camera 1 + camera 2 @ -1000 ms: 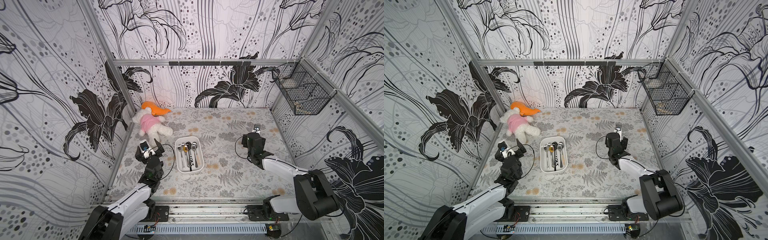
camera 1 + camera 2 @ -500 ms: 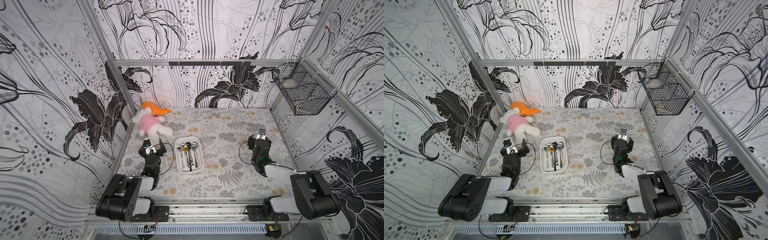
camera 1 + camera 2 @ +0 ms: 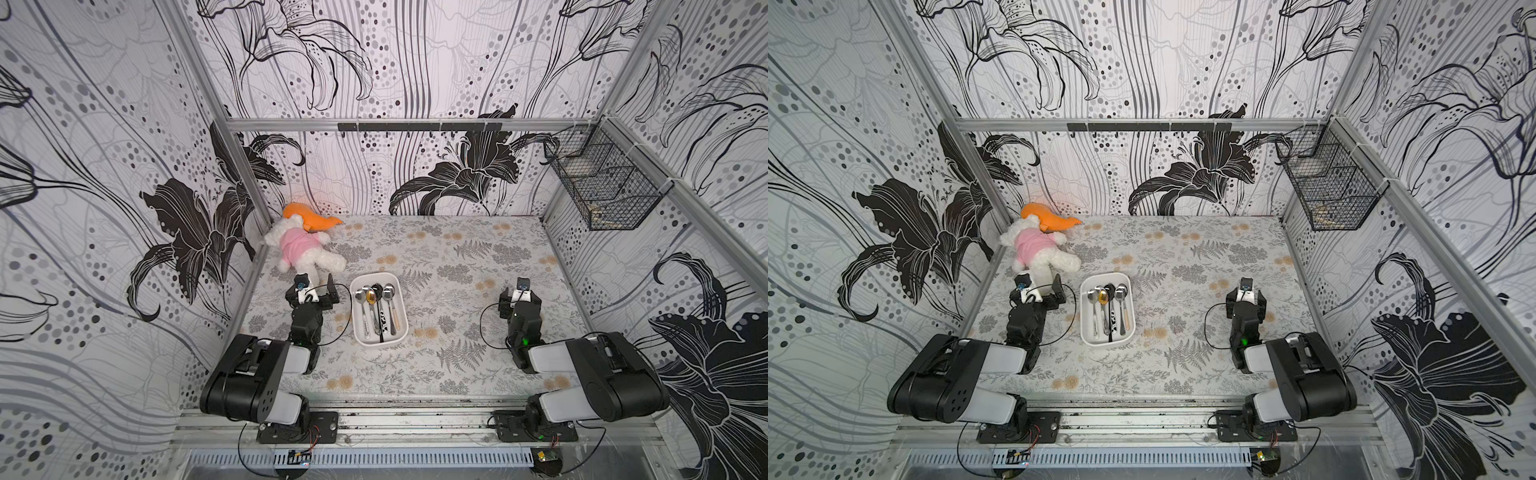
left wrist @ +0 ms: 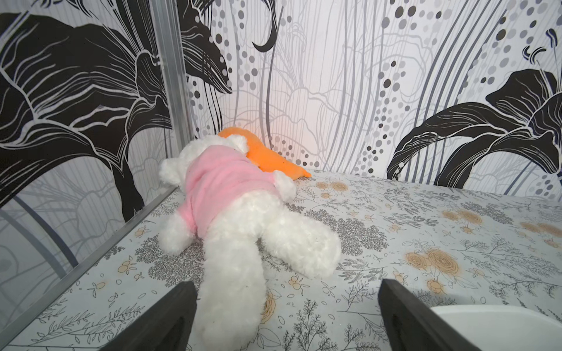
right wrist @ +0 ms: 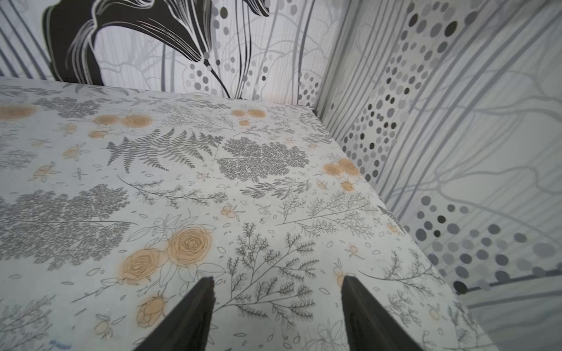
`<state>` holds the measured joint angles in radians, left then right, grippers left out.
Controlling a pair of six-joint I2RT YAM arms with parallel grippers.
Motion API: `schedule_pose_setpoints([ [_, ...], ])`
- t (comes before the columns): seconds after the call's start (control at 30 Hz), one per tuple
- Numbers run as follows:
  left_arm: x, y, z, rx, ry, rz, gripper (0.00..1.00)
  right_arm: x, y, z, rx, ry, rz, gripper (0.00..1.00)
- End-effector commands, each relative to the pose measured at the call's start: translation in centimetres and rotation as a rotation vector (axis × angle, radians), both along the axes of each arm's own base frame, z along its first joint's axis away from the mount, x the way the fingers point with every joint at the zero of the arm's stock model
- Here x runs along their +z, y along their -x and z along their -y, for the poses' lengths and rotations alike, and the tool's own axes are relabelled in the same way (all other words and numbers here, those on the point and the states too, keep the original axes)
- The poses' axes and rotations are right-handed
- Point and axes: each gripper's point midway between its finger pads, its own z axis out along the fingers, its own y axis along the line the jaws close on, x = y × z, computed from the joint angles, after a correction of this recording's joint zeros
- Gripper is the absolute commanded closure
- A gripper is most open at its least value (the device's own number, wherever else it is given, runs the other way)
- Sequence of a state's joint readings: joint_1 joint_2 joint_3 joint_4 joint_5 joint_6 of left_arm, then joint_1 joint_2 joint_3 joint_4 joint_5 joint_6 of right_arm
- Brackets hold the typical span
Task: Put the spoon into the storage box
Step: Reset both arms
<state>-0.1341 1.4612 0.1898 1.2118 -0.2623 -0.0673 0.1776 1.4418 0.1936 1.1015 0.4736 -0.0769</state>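
Observation:
The white storage box (image 3: 358, 332) (image 3: 1086, 330) lies left of the table's middle in both top views. Several spoons (image 3: 388, 305) lie side by side inside it, bowls toward the back wall; one has a gold bowl (image 3: 371, 296). I see no spoon outside the box. My left gripper (image 3: 318, 283) (image 4: 287, 288) hangs low just left of the box and is open. A plush leg reaches in beside one of its fingers (image 4: 182, 294), and the box corner (image 4: 498, 319) shows past the other. My right gripper (image 3: 520, 293) (image 5: 277, 282) is open over bare tablecloth at the right, holding nothing.
A white plush toy (image 3: 301, 249) (image 4: 231, 197) in a pink top lies at the back left, on an orange cushion (image 3: 309, 218). A black wire basket (image 3: 602, 191) hangs on the right wall. Both arms sit folded near the front rail.
The right arm has folded back toward the front rail. The right gripper has drifted right and toward the front, and its jaws have narrowed somewhat. The spoons and box have not moved.

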Motion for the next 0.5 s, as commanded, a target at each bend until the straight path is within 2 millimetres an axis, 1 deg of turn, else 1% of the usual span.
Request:
schedule_pose_setpoints([
  [0.0,1.1,0.2,0.1,-0.019,-0.009,0.062,0.03,1.9,-1.3,-1.2,0.111,-0.024,0.07,0.29],
  [0.03,1.1,0.2,0.1,-0.018,-0.007,0.058,0.03,1.8,-1.6,-1.2,0.131,-0.034,0.063,0.16],
  [0.07,0.9,0.2,0.1,-0.019,-0.002,0.048,0.03,1.8,-1.6,-1.2,0.137,-0.04,0.065,0.08],
  [0.13,1.2,0.2,0.1,-0.018,-0.007,0.063,0.01,1.7,-1.4,-1.2,0.157,-0.052,0.075,0.06],
  [0.17,1.1,0.3,0.1,-0.016,-0.006,0.058,0.03,1.3,-0.8,-1.1,0.168,-0.064,0.083,0.05],
  [0.2,1.0,0.3,0.0,-0.011,-0.003,0.056,0.02,1.5,-0.5,-0.8,0.155,-0.043,0.12,0.0],
  [0.23,1.1,0.3,-0.3,0.007,0.0,0.057,0.02,2.3,-0.5,-0.8,0.157,-0.03,0.166,0.03],
  [0.27,1.0,0.2,-0.4,0.013,0.004,0.056,0.02,1.8,-1.0,-1.1,0.168,-0.041,0.12,0.03],
  [0.3,1.0,0.1,-0.4,0.014,0.009,0.053,0.03,0.6,-1.4,-1.3,0.182,-0.072,0.055,0.03],
  [0.33,1.0,0.1,-0.4,0.016,0.009,0.05,0.02,1.1,-1.7,-1.1,0.183,-0.072,0.081,0.03],
  [0.47,1.0,0.1,-0.4,0.015,0.009,0.053,0.02,0.4,-2.3,-0.7,0.215,-0.119,0.035,0.03],
])
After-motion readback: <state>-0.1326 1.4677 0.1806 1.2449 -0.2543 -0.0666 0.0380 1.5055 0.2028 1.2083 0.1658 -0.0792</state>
